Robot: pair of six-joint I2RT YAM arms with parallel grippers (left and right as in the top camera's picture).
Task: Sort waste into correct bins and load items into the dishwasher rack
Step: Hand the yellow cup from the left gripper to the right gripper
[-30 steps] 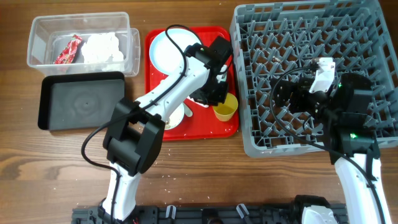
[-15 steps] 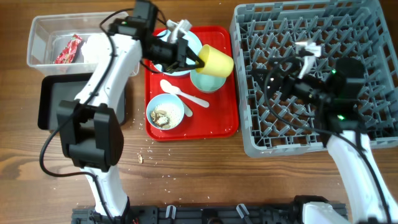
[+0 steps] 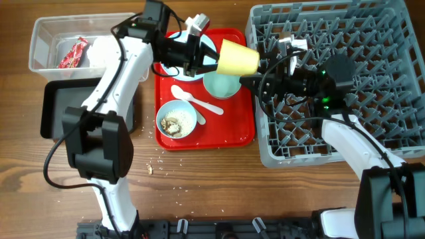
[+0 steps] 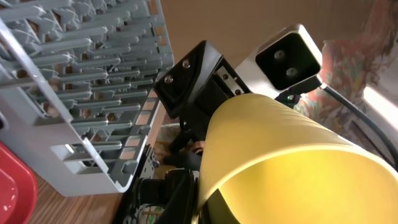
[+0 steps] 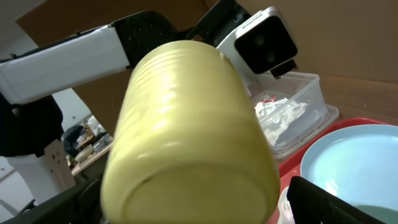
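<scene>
We see the large square grey plastic dishwasher rack (image 3: 372, 40) filling the right of the overhead frame and the flat red tray (image 3: 236, 129) at centre. The small yellow cup (image 3: 238, 58) is at upper centre, tipped sideways and clamped by the left gripper (image 3: 212, 58). The right gripper (image 3: 251, 81) is just beside it, fingers spread wide.

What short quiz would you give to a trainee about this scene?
1. True or false: the yellow cup stands on the red tray.
2. Where does the red wrapper lie? A) clear tub B) black tray C) dishwasher rack
3. Which gripper holds the cup?
Key: 1 false, it is held in the air; 2 A; 3 the left gripper.
</scene>
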